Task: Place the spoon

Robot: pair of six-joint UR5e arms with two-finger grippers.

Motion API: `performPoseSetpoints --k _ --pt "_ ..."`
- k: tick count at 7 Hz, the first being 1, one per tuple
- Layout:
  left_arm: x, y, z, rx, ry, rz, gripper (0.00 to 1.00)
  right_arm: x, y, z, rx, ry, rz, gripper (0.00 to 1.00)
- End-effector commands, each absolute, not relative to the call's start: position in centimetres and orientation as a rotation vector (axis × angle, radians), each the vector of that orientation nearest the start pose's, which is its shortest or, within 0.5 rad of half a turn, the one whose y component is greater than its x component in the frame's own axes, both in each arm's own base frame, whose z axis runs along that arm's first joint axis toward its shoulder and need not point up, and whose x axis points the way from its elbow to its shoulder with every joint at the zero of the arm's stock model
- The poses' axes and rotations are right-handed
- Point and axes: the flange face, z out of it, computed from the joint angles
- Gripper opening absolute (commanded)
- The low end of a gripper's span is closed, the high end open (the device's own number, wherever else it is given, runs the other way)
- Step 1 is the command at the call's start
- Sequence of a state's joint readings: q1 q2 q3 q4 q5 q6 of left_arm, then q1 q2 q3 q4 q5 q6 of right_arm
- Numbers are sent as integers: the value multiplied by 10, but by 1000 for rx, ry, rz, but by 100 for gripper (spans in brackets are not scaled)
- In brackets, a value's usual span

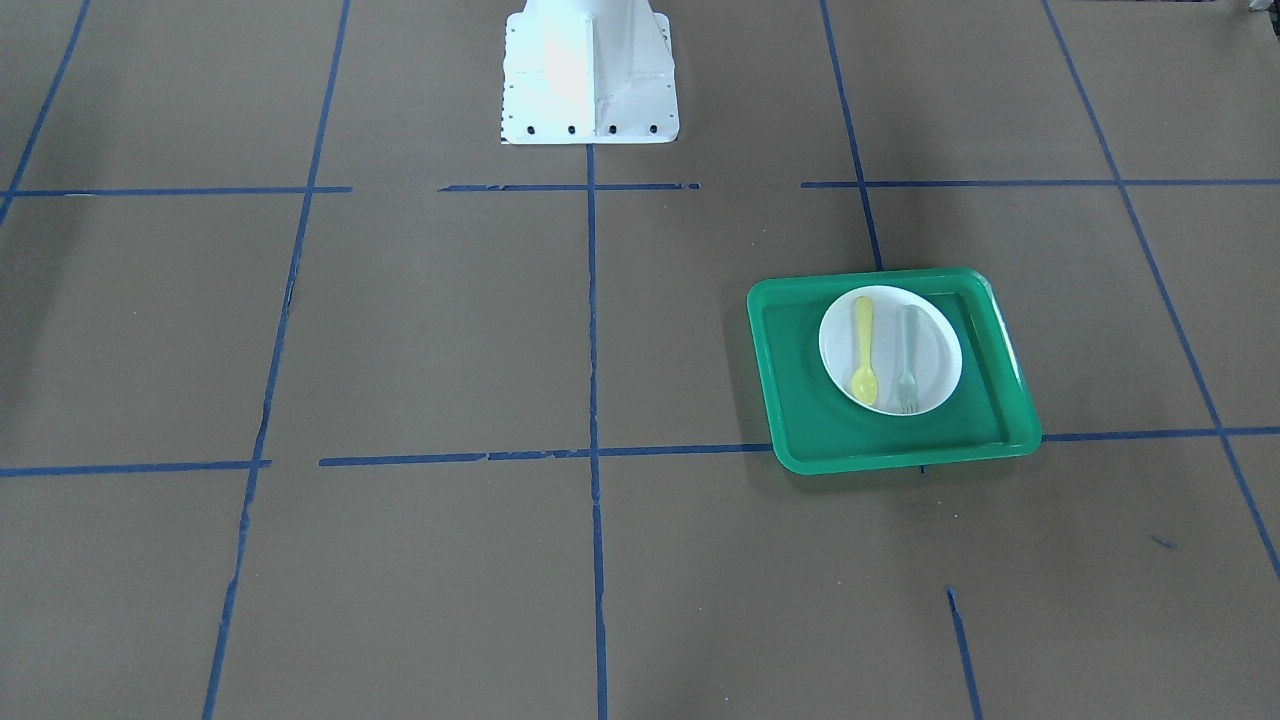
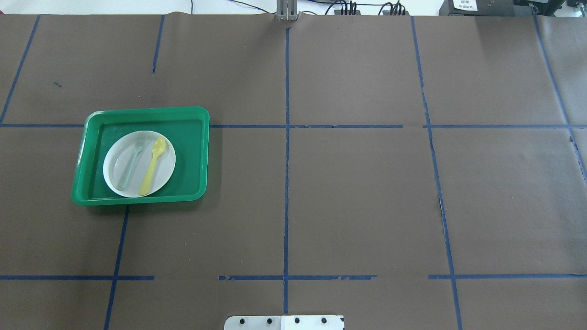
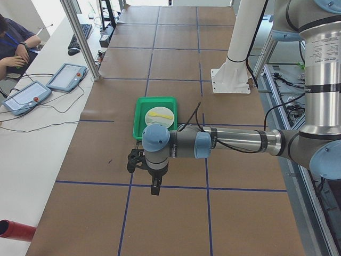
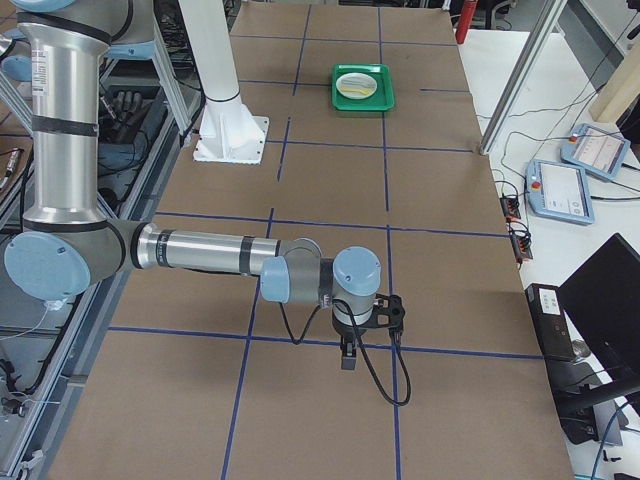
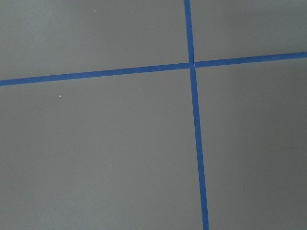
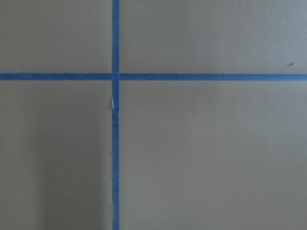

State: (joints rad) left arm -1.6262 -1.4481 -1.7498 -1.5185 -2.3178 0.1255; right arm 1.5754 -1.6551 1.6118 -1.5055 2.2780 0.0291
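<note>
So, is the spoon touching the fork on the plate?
Apart. The overhead view shows bare white plate between the spoon and the fork along their whole length.

A robotics lab: the counter [image 2: 357, 192] is papered brown and squared off with blue tape lines [image 2: 286, 183], a white robot pedestal [image 1: 588, 70] stands on it, and teach pendants [image 3: 67, 77] with trailing cables lie on a side desk [image 3: 32, 154] by a seated operator [image 3: 13, 45].

The tray [image 2: 189, 151] is shining like glossy plastic; the spoon [image 2: 152, 166] is looking smooth, probably plastic too; the paper [image 2: 357, 192] is lying matt.
</note>
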Motion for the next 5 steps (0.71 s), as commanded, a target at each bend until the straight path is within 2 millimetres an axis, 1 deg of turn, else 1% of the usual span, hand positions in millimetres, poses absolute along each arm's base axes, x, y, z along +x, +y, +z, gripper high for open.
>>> performPoseSetpoints --k 1,2,3,4,5 --pt "-90 -436 629 84 743 74 100 71 -457 676 13 -707 24 100" --pt "-89 -437 633 76 754 72 100 71 -457 676 13 -707 24 100" --pt "-87 -441 623 98 777 83 100 71 -457 676 12 -707 25 100" --pt "-79 -447 615 173 835 126 100 71 -458 676 13 -707 24 100" --pt "-44 -456 610 239 889 231 100 71 -458 676 15 -707 24 100"
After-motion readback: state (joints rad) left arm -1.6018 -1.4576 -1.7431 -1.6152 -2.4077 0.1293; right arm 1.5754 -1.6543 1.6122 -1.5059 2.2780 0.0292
